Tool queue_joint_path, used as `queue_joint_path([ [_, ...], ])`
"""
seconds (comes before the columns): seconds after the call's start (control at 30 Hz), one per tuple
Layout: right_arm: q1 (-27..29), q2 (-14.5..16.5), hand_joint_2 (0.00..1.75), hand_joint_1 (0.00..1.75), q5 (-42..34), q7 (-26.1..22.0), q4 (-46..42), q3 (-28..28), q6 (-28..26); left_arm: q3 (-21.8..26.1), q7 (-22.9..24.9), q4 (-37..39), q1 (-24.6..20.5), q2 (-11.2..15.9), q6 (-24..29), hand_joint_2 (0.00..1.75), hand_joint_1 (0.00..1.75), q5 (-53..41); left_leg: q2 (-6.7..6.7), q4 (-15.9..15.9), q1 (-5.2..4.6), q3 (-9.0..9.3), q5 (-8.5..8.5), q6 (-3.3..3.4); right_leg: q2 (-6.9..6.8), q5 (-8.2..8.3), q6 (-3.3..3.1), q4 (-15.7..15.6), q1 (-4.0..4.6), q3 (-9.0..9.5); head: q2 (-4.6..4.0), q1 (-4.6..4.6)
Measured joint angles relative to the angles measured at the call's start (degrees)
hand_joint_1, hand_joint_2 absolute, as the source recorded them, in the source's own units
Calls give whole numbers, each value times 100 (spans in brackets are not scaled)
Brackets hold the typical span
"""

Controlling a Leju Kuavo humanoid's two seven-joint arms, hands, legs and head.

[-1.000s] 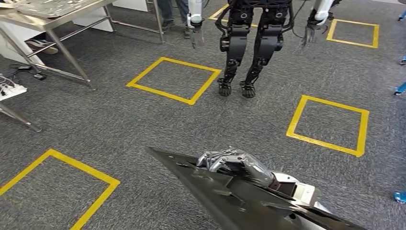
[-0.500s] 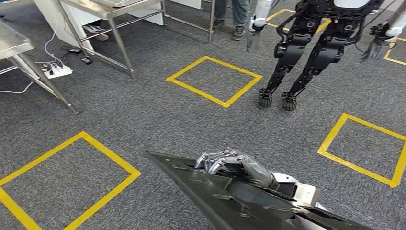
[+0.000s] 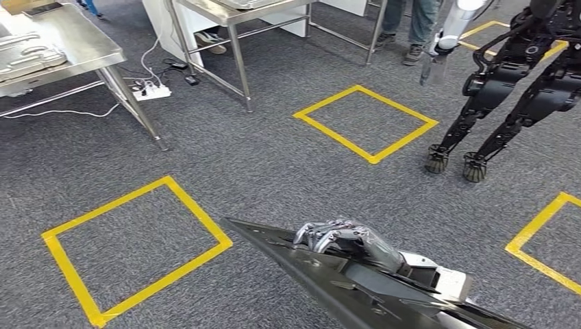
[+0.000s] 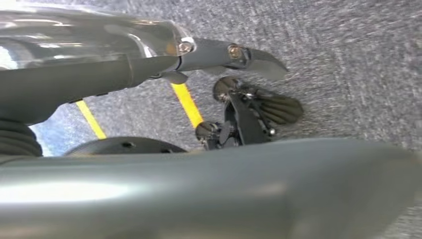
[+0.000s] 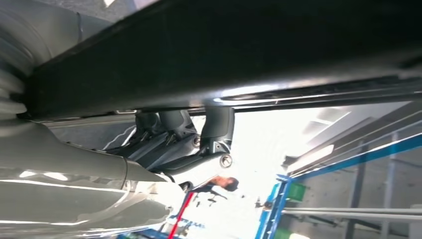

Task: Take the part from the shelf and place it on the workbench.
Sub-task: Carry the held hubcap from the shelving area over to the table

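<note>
Right hand point(image 3: 346, 236): fingers curling over the upper edge of a long black pointed part point(image 3: 322, 271), gripping it and carrying it low above grey carpet point(image 3: 260, 164). Left hand point(image 4: 149, 59): hanging over the floor; grasp state cannot be told. Room: 4 yellow taped squares point(image 3: 365, 122) lying on the carpet; 2 steel surfaces point(image 3: 75, 41) standing beyond; another humanoid robot point(image 3: 521, 89) standing right; a power strip point(image 3: 152, 91) lying by a leg.

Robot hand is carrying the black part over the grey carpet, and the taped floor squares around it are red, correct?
Not quite. The robot hand does hold the black part over the grey carpet, but the taped squares are yellow, as the head view shows.
</note>
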Motion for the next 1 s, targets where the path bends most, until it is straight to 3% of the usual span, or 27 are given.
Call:
queue_joint_path([
  [0.07,48,-4,175,175,15,-5,0,-24,34,1,4,0,-27,-2,-2,0,0,8,270,710,16,-359,-316,-56,-178,-40,-27,0,7,35,0,-1],
  [0.1,67,-6,175,175,22,-6,1,-29,56,1,7,0,-30,-2,-5,0,0,16,329,1001,31,-511,-398,-78,-267,-62,-28,0,9,55,0,-1],
  [0.13,76,-7,175,175,31,-6,1,-30,72,2,9,0,-24,-2,-11,0,0,29,366,1117,44,-579,-375,-95,-350,-87,-23,0,9,81,0,-1],
  [0.17,78,-4,175,175,39,-2,0,-28,85,5,10,0,-11,-2,-19,0,0,43,399,1007,54,-534,-242,-105,-426,-115,-14,1,7,116,0,-1],
  [0.2,71,2,175,175,45,8,-1,-26,91,14,9,0,3,1,-30,0,0,68,453,700,60,-390,-33,-108,-499,-148,-3,1,5,160,0,-1],
  [0.27,43,31,175,175,57,48,-4,-20,93,45,4,0,14,7,-56,0,0,118,726,6,24,-57,273,-65,-625,-218,45,4,23,244,0,-2],
  [0.33,11,56,175,175,64,94,-21,-12,88,76,5,0,9,11,-78,0,0,138,925,-281,-37,60,307,22,-746,-270,107,-3,59,291,0,-1],
  [0.4,-11,58,175,175,56,121,-71,-8,69,93,15,-1,24,12,-81,0,0,122,837,-308,-56,56,285,100,-875,-306,167,-36,70,346,0,-1],
  [0.43,-19,55,175,175,49,126,-106,-10,56,98,21,-1,40,13,-80,0,0,115,768,-328,-45,74,285,134,-835,-350,195,-24,62,377,0,-1],
  [0.5,-18,43,175,175,28,118,-174,-19,39,103,30,-2,41,15,-80,0,0,100,630,-368,-10,122,290,204,-524,-578,223,294,43,279,0,6],
  [0.53,-12,32,175,175,21,112,-192,-22,39,104,26,-1,30,16,-84,0,0,86,557,-374,-4,133,286,229,-324,-747,219,631,39,117,0,8],
  [0.6,5,14,175,175,10,103,-204,-27,39,105,2,0,6,16,-103,0,0,53,390,-373,-8,143,277,255,-155,-1009,208,1380,46,-318,0,12],
  [0.63,8,10,175,175,7,103,-204,-27,39,105,-14,-1,2,16,-112,0,0,41,305,-371,-12,152,273,259,-136,-995,203,1568,51,-465,0,12],
  [0.67,6,9,175,175,3,103,-204,-27,39,105,-30,-1,2,16,-120,0,0,36,218,-370,-14,167,268,260,-125,-859,194,1540,53,-515,0,12],
  [0.73,-6,9,175,175,-3,104,-204,-28,39,108,-48,-1,2,17,-124,0,0,33,44,-367,-12,205,251,251,4,-345,163,908,50,-349,0,12],
  [0.8,-14,9,175,175,-9,105,-204,-30,39,110,-49,0,-10,19,-123,0,0,29,-113,-347,-11,201,234,218,301,-16,136,281,35,-149,0,9],
  [0.87,-21,8,175,175,-14,107,-207,-36,38,112,-43,0,-8,20,-121,0,0,22,-250,-345,14,160,242,153,435,-3,123,103,42,-89,0,5],
  [0.93,-37,13,175,175,-24,108,-226,-42,36,118,-36,-1,15,34,-116,0,0,17,-332,-358,25,141,247,75,306,-6,90,55,33,-51,0,3],
  [1.0,-46,26,175,175,-35,108,-252,-44,33,123,-33,-1,15,47,-109,0,0,17,-103,-157,4,49,106,8,129,-6,31,13,0,1,0,-13],
])
